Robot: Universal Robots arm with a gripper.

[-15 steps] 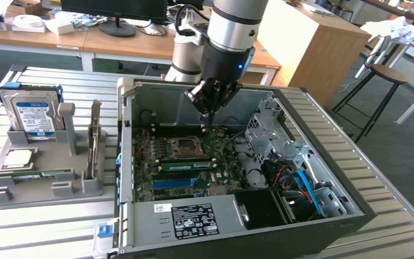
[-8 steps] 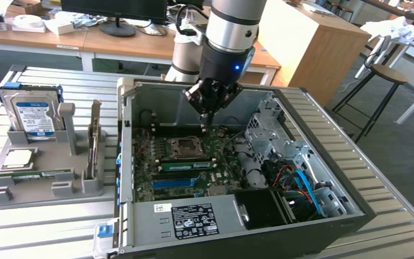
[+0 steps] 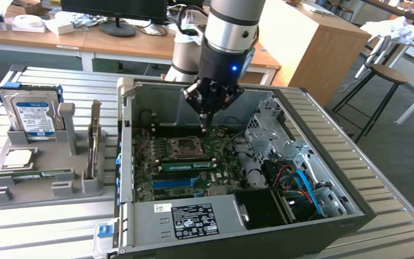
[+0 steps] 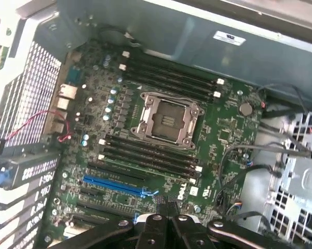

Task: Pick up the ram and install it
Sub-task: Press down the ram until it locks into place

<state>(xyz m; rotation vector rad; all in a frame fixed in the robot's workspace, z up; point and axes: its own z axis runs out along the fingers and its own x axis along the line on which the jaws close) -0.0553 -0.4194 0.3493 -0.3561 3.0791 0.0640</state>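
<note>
1. Exterior view: the gripper [image 3: 205,114] hangs inside the open computer case [image 3: 351,210], above the motherboard [image 3: 192,162], jaws closed on nothing.
2. The ram [image 3: 33,175] stands on its long edge in the grey holder tray [image 3: 41,197] beside the case.
3. It looks light, stiff and fragile; I would grip its top edge, away from the chips.

computer case [image 3: 144,89]: I see matt grey sheet metal
motherboard [image 4: 226,132]: glossy green circuit board
holder tray [image 3: 45,189]: matt grey plastic
table [image 3: 41,226]: ribbed bare metal
</note>
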